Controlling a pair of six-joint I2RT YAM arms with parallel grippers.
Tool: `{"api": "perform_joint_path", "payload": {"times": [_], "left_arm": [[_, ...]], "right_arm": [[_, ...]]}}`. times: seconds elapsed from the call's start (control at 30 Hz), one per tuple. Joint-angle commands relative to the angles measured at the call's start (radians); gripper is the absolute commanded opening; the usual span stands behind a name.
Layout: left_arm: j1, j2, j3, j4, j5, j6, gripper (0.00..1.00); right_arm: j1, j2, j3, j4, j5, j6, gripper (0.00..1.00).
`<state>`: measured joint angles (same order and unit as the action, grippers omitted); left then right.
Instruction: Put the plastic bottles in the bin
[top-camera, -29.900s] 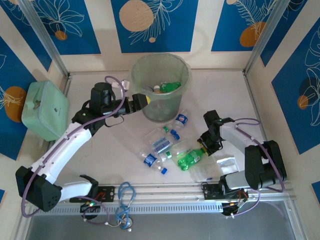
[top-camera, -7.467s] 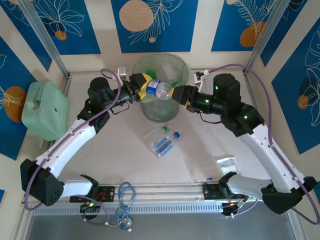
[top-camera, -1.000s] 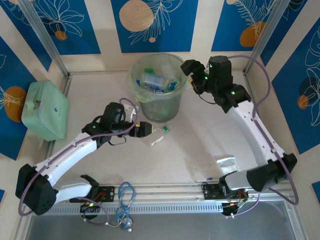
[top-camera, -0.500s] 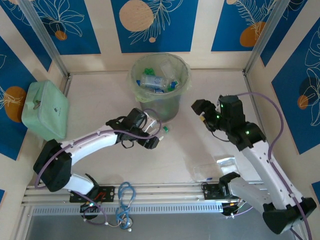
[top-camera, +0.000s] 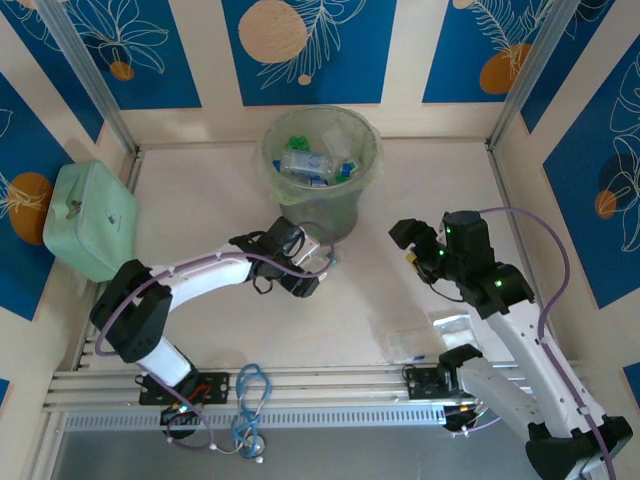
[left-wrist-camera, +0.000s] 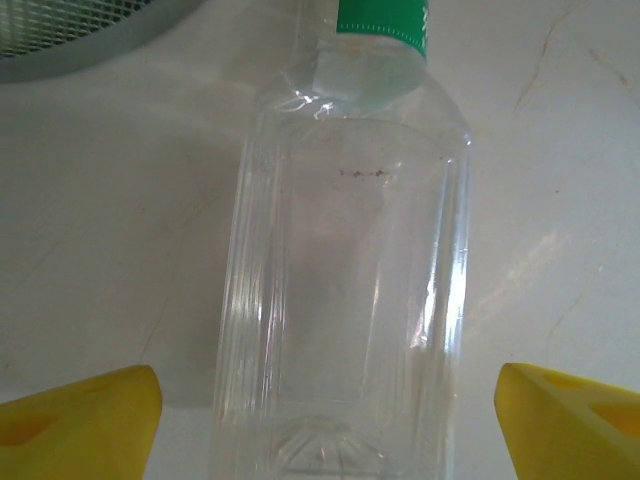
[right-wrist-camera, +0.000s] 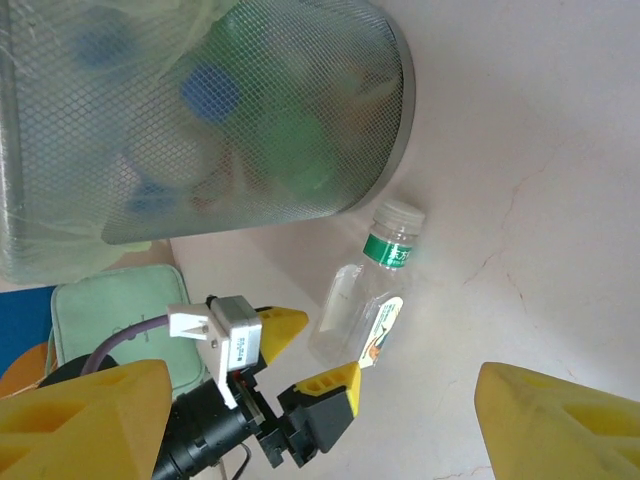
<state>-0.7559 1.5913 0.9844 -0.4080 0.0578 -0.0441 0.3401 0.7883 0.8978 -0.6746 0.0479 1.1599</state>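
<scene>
Nearly finished: plastic bottles (top-camera: 305, 163) fill the bin (top-camera: 342, 215), one last bottle (right-wrist-camera: 358, 300) lies on the desk (top-camera: 200, 205) inside the spread left gripper (right-wrist-camera: 312, 352), right gripper (top-camera: 404, 238) spread, empty.

Bright, even light is filling the views; the bottle (left-wrist-camera: 350, 300) between the blurring fingertips (left-wrist-camera: 80, 420) of the left gripper (left-wrist-camera: 345, 425) is glinting, casting soft shadow.

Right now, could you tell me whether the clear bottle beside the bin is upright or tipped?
Tipped: the clear bottle lies flat on the table, cap toward the bin.
</scene>
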Motion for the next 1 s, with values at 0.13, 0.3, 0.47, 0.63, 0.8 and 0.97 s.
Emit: {"api": "perform_joint_path", "payload": {"times": [0.13, 0.3, 0.47, 0.63, 0.8, 0.97], "left_arm": [[-0.005, 0.075, 0.062, -0.012, 0.003, 0.044, 0.79], [-0.006, 0.097, 0.076, -0.024, 0.010, 0.047, 0.70], [-0.006, 0.096, 0.067, -0.026, 0.013, 0.046, 0.63], [-0.014, 0.065, 0.068, -0.056, 0.037, 0.038, 0.55], [-0.067, -0.095, 0.058, -0.088, 0.112, 0.020, 0.54], [-0.134, -0.246, 0.116, -0.165, 0.114, 0.043, 0.54]], "right_arm": [[-0.037, -0.016, 0.014, -0.018, -0.044, 0.001, 0.79], [-0.061, -0.020, 0.019, -0.023, -0.055, 0.004, 0.77], [-0.093, -0.019, 0.035, -0.029, -0.072, -0.006, 0.74], [-0.123, -0.017, 0.067, -0.043, -0.091, -0.024, 0.73], [-0.159, 0.018, 0.134, -0.069, -0.146, -0.096, 0.72], [-0.239, 0.178, 0.280, -0.118, -0.405, -0.269, 0.74]]}}
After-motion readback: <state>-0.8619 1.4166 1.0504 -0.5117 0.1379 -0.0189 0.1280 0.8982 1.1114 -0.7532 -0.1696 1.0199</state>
